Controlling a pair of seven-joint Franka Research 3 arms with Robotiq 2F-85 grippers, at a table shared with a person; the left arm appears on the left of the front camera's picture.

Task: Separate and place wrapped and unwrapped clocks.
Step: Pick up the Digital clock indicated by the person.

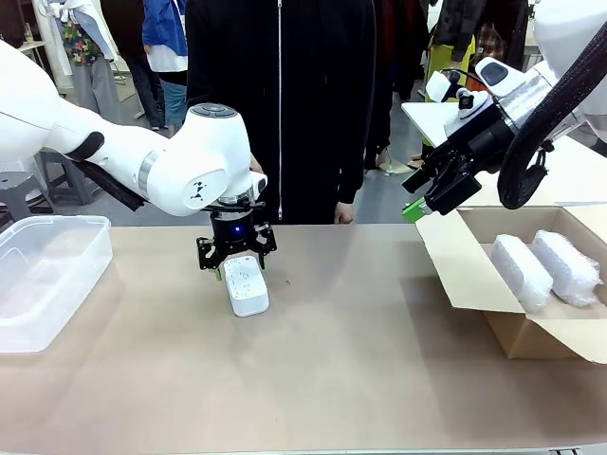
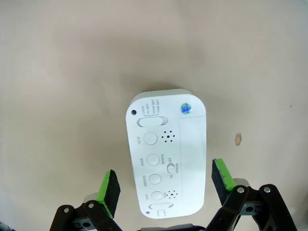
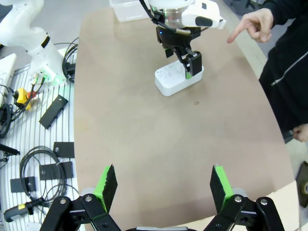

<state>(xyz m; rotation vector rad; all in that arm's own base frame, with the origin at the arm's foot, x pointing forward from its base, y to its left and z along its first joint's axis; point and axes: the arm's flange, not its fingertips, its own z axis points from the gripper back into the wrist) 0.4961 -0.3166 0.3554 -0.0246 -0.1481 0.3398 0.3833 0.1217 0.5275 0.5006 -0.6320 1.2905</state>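
Lying side by side in cardboard box [image 1: 531,327], two wrapped clocks [image 1: 545,270].

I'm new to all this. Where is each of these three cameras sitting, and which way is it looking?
Front view: fixed between the arms, facing across the table at the person; both white arms show.
Left wrist view: on the left arm, looking down past the open left end effector at the bare clock.
Right wrist view: on the right arm, raised, looking over the open right end effector toward the left arm.
Shared: all three show the bare clock lying on the table.
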